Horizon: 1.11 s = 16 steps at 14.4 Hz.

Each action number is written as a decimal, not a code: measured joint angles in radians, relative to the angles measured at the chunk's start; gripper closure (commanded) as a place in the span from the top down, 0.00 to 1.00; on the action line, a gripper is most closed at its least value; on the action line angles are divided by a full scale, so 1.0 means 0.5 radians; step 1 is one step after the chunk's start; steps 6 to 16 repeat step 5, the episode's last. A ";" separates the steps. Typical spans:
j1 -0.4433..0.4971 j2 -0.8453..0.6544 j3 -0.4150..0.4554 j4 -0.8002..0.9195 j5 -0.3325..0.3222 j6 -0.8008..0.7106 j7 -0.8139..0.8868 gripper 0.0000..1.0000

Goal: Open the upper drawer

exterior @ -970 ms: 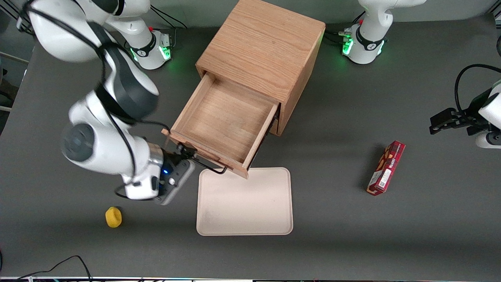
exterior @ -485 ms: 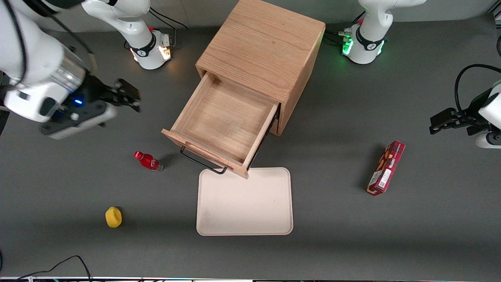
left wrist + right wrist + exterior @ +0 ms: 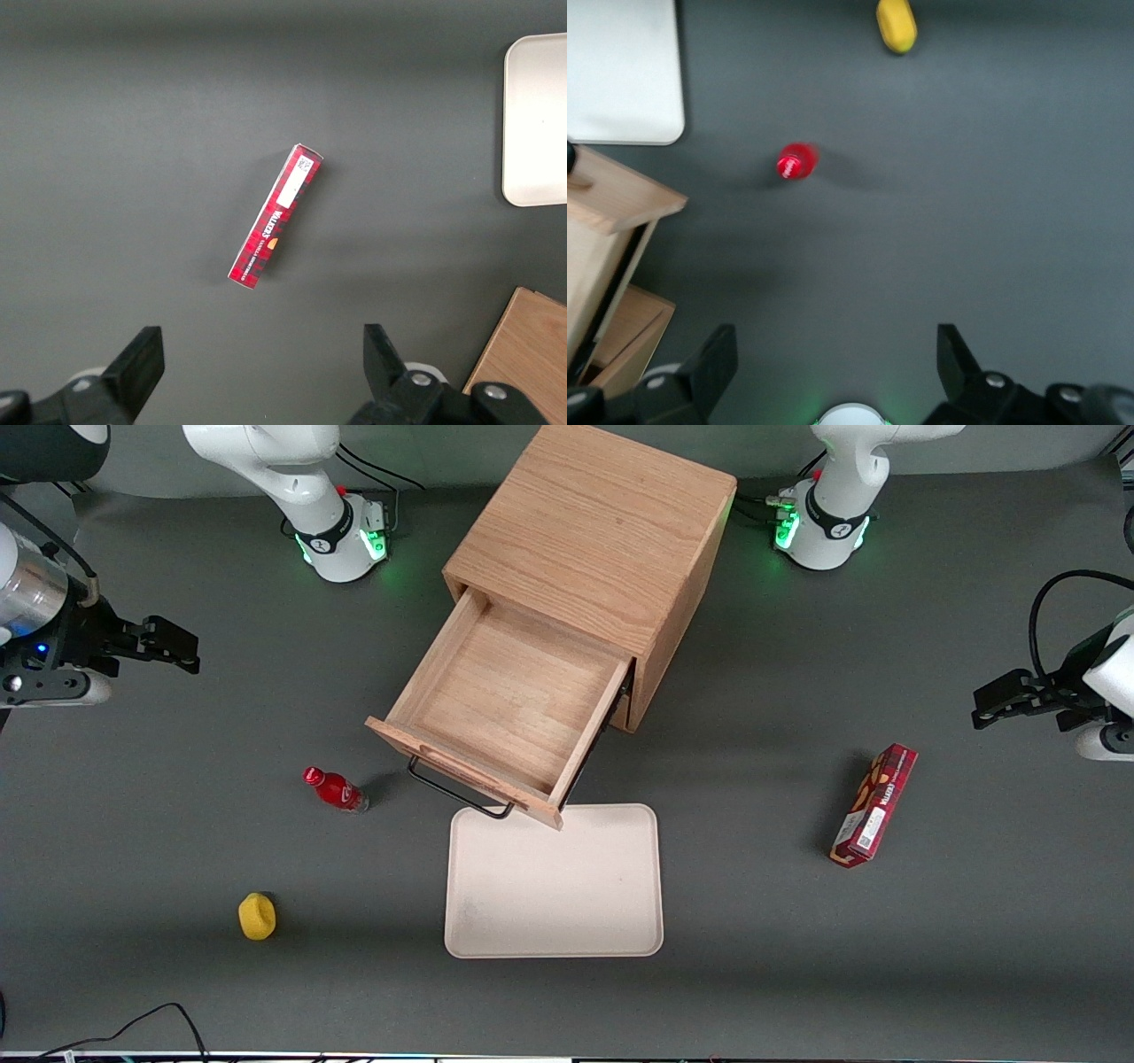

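Observation:
The upper drawer (image 3: 509, 691) of the oak cabinet (image 3: 598, 522) stands pulled far out, and its inside is empty. Its thin black bar handle (image 3: 461, 795) faces the front camera, just above the tray's edge. My right gripper (image 3: 173, 648) is open and empty. It hovers well away from the drawer, toward the working arm's end of the table. In the right wrist view the open gripper (image 3: 834, 367) looks down on the table with the red bottle and the yellow object, with a corner of the drawer front (image 3: 616, 199) at the frame's edge. The lower drawer is hidden under the upper one.
A small red bottle (image 3: 335, 789) stands beside the drawer front, toward the working arm's end. A yellow object (image 3: 257, 916) lies nearer the front camera. A cream tray (image 3: 554, 881) lies in front of the drawer. A red box (image 3: 873, 804) lies toward the parked arm's end.
My gripper has let go of the drawer handle and swung far away toward the working arm's end of the table. The drawer stays open. The red bottle has come into view.

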 measured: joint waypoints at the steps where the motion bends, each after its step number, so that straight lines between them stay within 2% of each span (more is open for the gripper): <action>1: 0.000 -0.123 -0.028 -0.177 0.004 0.100 0.000 1.00; 3: 0.000 -0.264 -0.063 -0.335 0.052 0.183 0.015 1.00; 5: 0.000 -0.292 -0.092 -0.342 0.108 0.198 0.065 1.00; 16: 0.000 -0.292 -0.092 -0.342 0.108 0.198 0.065 1.00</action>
